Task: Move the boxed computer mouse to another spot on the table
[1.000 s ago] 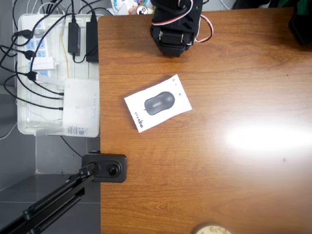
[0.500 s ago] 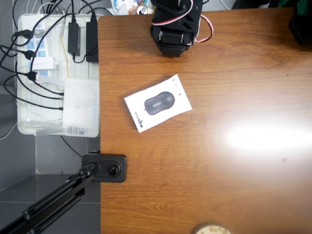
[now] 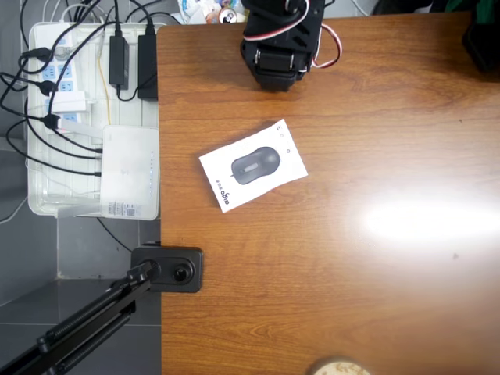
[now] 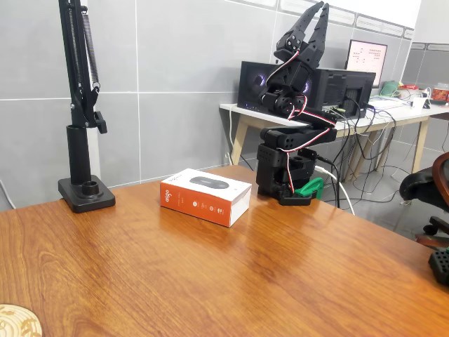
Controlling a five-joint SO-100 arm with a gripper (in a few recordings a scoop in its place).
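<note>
While the glossy reddish-brown wood-grain table [image 4: 231, 274] throws back a bright glare, the boxed computer mouse [image 4: 205, 195] lies flat on it, a rectangular white carton with a dark grey mouse pictured on its face. And look at the fixed view: an orange-red side panel that the overhead view cannot show. From above, the box [image 3: 252, 165] sits skewed on the tabletop [image 3: 328, 234]. The gripper [image 4: 313, 15] is folded back and pointing skyward, its black fingers parted a little, holding nothing, well above and apart from the box. Nearby stands a black lamp stand [image 4: 83, 112], clamped at the table's edge.
</note>
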